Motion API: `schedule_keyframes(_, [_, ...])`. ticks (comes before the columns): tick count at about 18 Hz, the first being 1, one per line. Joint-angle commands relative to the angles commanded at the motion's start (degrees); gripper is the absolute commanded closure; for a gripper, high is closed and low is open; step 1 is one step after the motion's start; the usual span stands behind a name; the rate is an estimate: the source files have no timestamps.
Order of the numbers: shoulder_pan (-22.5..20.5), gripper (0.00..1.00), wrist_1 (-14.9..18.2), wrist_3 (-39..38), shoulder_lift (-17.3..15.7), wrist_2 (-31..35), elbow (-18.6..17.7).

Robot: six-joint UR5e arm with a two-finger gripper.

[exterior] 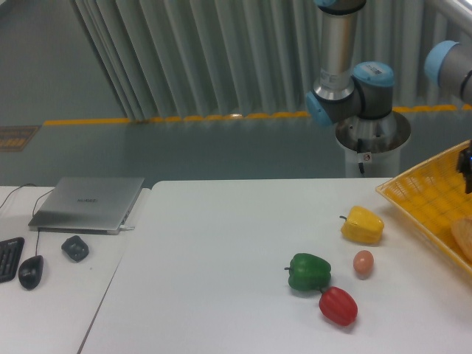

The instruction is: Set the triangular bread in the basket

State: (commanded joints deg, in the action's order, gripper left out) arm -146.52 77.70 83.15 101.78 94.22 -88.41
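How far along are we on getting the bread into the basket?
Looks done or nearly so: the triangular bread lies inside the basket, cut off by the right frame edge. A dark sliver of the end effector shows above it at the edge; whether it is open cannot be told. Left, in my judgement: clear the arm away. The peppers and egg sit on the table, outside the basket.

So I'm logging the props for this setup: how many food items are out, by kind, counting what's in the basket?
Bell peppers: 3 (yellow bell pepper, green bell pepper, red bell pepper)
Small tan egg: 1
Golden-tan triangular bread: 1, lying in the bright yellow woven basket, cut off by the frame edge
Total: 5
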Motion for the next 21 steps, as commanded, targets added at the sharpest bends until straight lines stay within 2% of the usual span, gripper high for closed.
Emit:
schedule_keyframes(7, [3.17, 0.00, 0.00, -10.63, -0.53, -2.99, -0.09])
schedule_keyframes(21, [8.09, 0.00, -0.09, -16.17, -0.71, -3.08, -0.53])
